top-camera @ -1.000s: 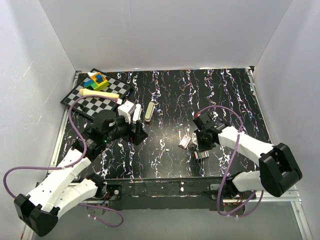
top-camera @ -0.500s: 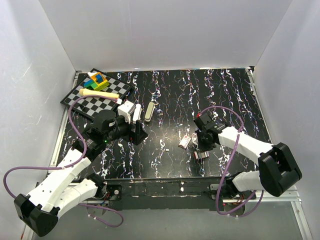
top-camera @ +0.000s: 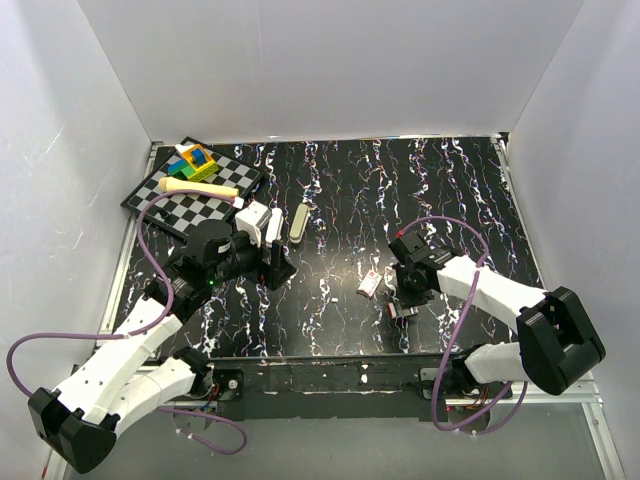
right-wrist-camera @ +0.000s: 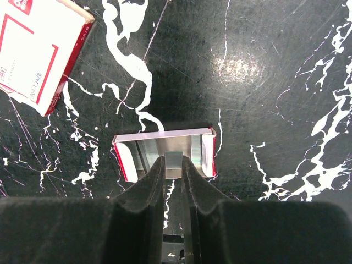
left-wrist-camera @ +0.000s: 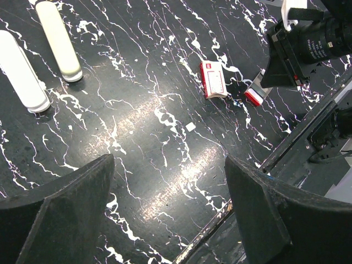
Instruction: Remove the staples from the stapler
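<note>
Red-sided staple box, lying open, silver inside

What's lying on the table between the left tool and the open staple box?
A small red-and-white box, nearer the open staple box than the left tool; the top view shows it.

This is a robotics lab test cell: plain white panels (top-camera: pixel 330 70) wall in a black marbled worktop (top-camera: pixel 340 190) on three sides. A left arm (top-camera: pixel 130 360) and a right arm (top-camera: pixel 500 295) are bolted along its near edge, trailing purple cables (top-camera: pixel 139 238).
</note>
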